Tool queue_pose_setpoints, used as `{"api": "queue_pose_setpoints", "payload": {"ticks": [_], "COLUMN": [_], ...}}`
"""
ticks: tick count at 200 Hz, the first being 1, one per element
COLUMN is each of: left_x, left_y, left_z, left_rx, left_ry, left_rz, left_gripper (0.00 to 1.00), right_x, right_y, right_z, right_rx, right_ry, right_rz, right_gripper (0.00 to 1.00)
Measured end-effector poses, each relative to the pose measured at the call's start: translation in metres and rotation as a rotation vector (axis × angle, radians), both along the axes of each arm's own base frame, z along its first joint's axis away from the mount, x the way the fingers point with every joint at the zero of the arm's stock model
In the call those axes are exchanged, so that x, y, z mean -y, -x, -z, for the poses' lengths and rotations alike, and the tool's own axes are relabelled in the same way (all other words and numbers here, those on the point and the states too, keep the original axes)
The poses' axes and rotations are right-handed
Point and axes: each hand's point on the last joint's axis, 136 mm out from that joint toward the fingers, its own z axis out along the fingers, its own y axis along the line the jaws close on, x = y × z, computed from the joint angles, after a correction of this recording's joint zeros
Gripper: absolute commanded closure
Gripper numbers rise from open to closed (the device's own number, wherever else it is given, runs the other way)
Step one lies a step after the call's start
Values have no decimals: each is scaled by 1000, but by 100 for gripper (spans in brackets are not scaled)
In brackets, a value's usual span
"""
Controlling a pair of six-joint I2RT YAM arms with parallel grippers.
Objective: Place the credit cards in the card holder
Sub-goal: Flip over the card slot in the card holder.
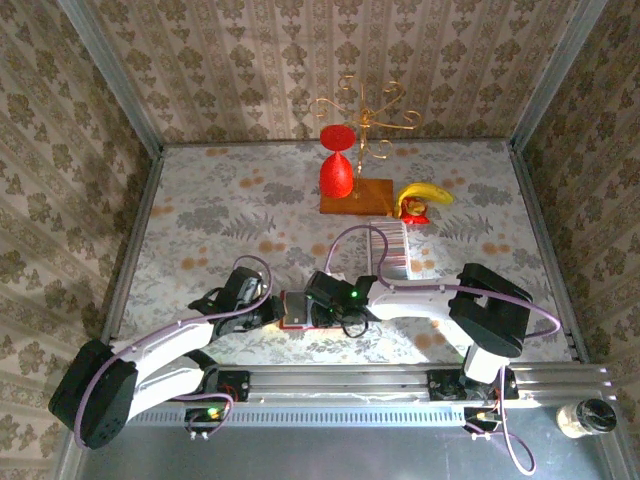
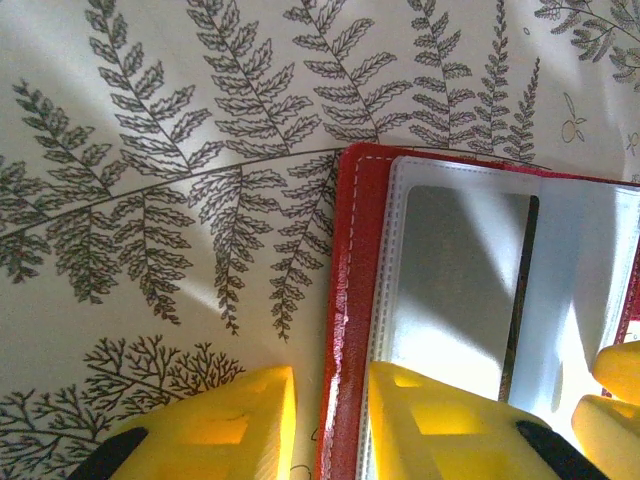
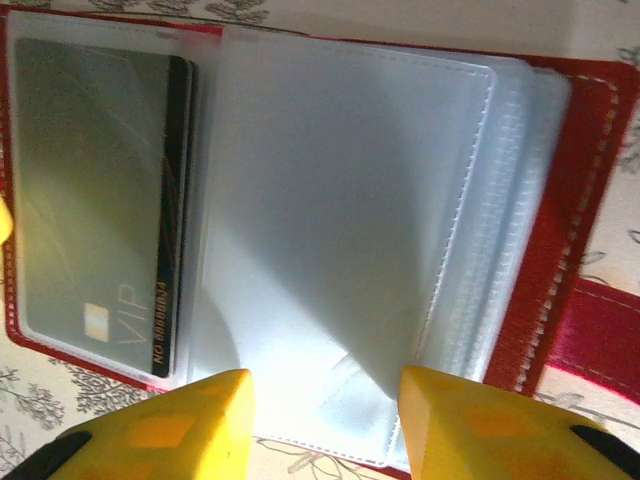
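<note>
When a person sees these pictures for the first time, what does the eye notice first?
The open red card holder lies at the table's near middle, between the left gripper and the right gripper, with a VIP card in one sleeve. Farther back, a red glass stands on a brown board, beside a banana.

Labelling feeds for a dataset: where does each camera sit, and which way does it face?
Top external: above and behind the arms, facing down onto the table; left arm and right arm show.
Left wrist: on the left arm, facing down at the card holder's red edge; left gripper below.
Right wrist: facing down at its clear sleeves; right gripper below.
Both wrist views share the open card holder.
</note>
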Motion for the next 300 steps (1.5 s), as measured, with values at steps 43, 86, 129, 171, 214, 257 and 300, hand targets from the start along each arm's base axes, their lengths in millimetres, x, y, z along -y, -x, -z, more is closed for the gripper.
{"api": "queue_pose_setpoints", "payload": {"ticks": [43,86,129,171,214,257,300], "left_x": [0,0,0,-1,-1,-2,-14], "left_y": [0,0,0,0,1,0,11], "left_z": [1,2,3,4,5,2,-1], "left_rx": [3,10,15,17,24,35,32], "left_ry": [-6,-14,-21,-26,-18,-17,-53], "left_rz": [2,2,3,-1,-9,-16,-21], "left_gripper": [76,78,80,81,83,85,79], "right_x": [-13,-27,-42,-54,-69,-76,-76], "right_y": [-4,-9,-13,-17,-22,-24,-24], "right_z": [-2,-6,-12,-15,-26,-33,-32], "right_rx": [2,8,10,10,16,20,18], "right_ry": [-55,-119,-197,-257,-355,-402,-410], "right_rz": [9,32,52,71,93,107,114], "right_gripper": [54,53,53,53,54,54,54]}}
